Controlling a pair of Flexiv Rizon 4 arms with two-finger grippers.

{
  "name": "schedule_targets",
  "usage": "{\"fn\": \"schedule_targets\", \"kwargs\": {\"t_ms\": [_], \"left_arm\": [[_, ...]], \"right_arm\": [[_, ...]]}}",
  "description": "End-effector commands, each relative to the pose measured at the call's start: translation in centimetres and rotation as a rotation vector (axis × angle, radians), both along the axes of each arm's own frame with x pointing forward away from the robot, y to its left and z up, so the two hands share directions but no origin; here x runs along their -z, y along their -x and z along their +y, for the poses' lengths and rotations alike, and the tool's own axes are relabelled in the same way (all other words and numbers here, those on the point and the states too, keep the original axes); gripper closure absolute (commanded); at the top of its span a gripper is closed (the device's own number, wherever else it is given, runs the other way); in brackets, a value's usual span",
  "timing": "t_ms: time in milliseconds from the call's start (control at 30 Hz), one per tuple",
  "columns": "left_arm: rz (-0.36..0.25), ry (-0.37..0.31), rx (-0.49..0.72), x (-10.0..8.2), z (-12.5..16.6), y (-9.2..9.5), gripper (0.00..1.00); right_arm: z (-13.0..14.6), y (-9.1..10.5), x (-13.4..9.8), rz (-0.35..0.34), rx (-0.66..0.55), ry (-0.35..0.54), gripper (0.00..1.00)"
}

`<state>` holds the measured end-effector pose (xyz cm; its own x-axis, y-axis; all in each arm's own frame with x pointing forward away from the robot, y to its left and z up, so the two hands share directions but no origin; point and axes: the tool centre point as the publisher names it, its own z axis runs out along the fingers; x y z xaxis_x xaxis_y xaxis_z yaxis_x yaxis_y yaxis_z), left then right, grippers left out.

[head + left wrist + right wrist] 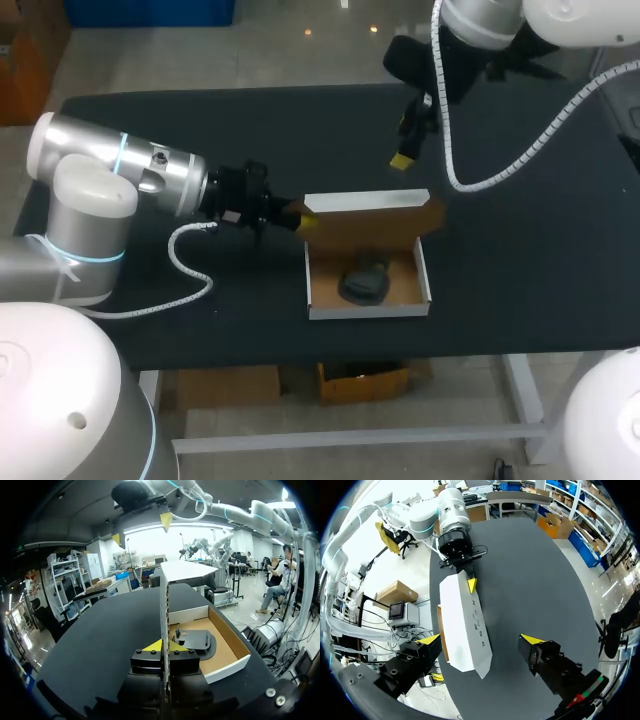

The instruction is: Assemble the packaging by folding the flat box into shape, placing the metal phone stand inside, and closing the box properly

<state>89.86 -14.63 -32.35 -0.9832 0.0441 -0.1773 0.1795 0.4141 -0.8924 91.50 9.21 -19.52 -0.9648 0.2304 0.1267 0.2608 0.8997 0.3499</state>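
Table: We are working on the black table (520,250). It is supporting the box near its front edge, where both arms can reach it.
Box: The box (308,285) is sitting folded into an open tray with its white walls standing. We are judging the folding step as done, with the top left open for loading.
Lid: The lid (365,203) is standing upright along the tray's far wall, its white outer face turned away from the tray. It is not yet folded down, so the closing step is remaining.
Phone stand: The dark metal phone stand (365,280) is lying inside the tray on the brown floor, near the middle. We are judging the placing step as done.
Left pincer: The left pincer (165,646) is pinching the lid at its left end, one finger on each face of the panel. We are judging that this grip is steadying the lid upright and is placed to swing it down over the tray.
Right pincer: The right pincer (481,640) is hovering above the lid with its fingers spread wide, touching nothing. We are judging that it is standing by to press the lid down or tuck its front flap.
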Motion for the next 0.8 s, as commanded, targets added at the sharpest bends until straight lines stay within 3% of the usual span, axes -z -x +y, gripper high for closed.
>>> {"fn": "schedule_targets", "kwargs": {"t_ms": [33,200,533,667,800], "left_arm": [[-0.033,-0.013,0.004,0.6,-0.3,0.4,1.0],[-0.102,-0.034,0.014,0.7,-0.2,1.1,1.0],[-0.24,-0.045,0.017,1.4,0.4,2.5,1.0],[-0.32,-0.085,0.007,1.9,0.5,3.1,1.0],[-0.362,-0.107,0.005,2.4,0.3,3.6,1.0]], "right_arm": [[-0.2,-0.6,-0.2,0.042,0.059,0.006,0.0],[-0.9,-0.5,0.1,0.115,0.199,0.006,0.0],[-1.1,0.2,0.9,0.201,0.336,0.013,0.0],[-1.2,0.5,1.3,0.24,0.383,0.003,0.0],[-1.4,0.8,1.7,0.273,0.408,-0.019,0.0]]}}
